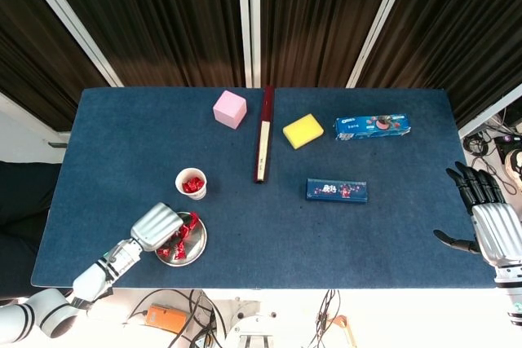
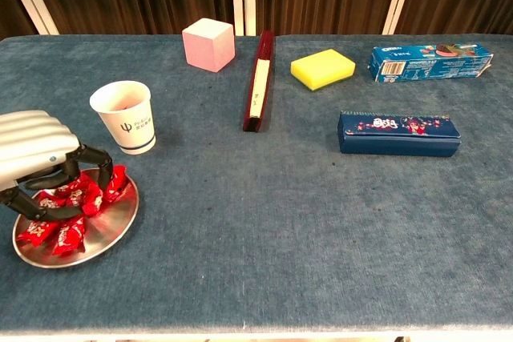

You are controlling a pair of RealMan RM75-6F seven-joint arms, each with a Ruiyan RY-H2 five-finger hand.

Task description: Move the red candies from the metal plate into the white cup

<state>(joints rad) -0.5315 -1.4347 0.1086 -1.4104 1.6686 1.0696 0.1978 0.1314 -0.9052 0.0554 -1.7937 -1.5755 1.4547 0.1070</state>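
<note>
Red candies (image 2: 70,204) lie heaped on the metal plate (image 2: 111,234) at lower left, beside the white cup (image 2: 125,116). Left hand (image 2: 36,158) curls over them, grasp unclear. Right hand (image 1: 488,216) hangs released at right edge.

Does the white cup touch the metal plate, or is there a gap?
Apart. The chest view shows blue cloth between the white cup and the metal plate.

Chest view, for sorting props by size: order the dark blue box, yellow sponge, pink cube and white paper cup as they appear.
1. Dark blue box, clearly largest.
2. White paper cup, nearer the camera.
3. Yellow sponge and pink cube look alike; unranked.
</note>
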